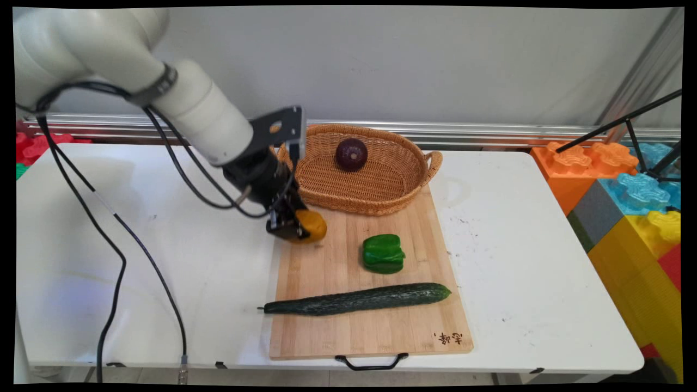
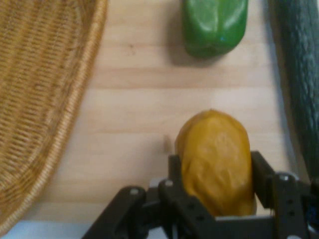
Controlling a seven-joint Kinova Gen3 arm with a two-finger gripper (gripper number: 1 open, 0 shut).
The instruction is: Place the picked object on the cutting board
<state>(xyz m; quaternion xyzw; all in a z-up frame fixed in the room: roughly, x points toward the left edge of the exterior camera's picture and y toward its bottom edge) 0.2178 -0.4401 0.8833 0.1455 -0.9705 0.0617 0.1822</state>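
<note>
My gripper (image 1: 298, 226) (image 2: 215, 172) is shut on a yellow-orange lumpy fruit (image 1: 311, 225) (image 2: 215, 160), held at the upper left corner of the wooden cutting board (image 1: 370, 321) (image 2: 134, 114). A green bell pepper (image 1: 383, 253) (image 2: 214, 25) lies on the board to the right of the fruit. A long dark cucumber (image 1: 356, 299) (image 2: 301, 84) lies across the board nearer the front. On the back end of the board stands a wicker basket (image 1: 375, 193) (image 2: 35, 99) with a dark purple onion (image 1: 351, 154) in it.
Large coloured toy blocks (image 1: 631, 201) are stacked past the table's right edge, with a black tripod leg (image 1: 615, 125) above them. Black cables (image 1: 120, 256) hang from the arm over the left half of the table. The board's black handle (image 1: 371, 362) overhangs the front edge.
</note>
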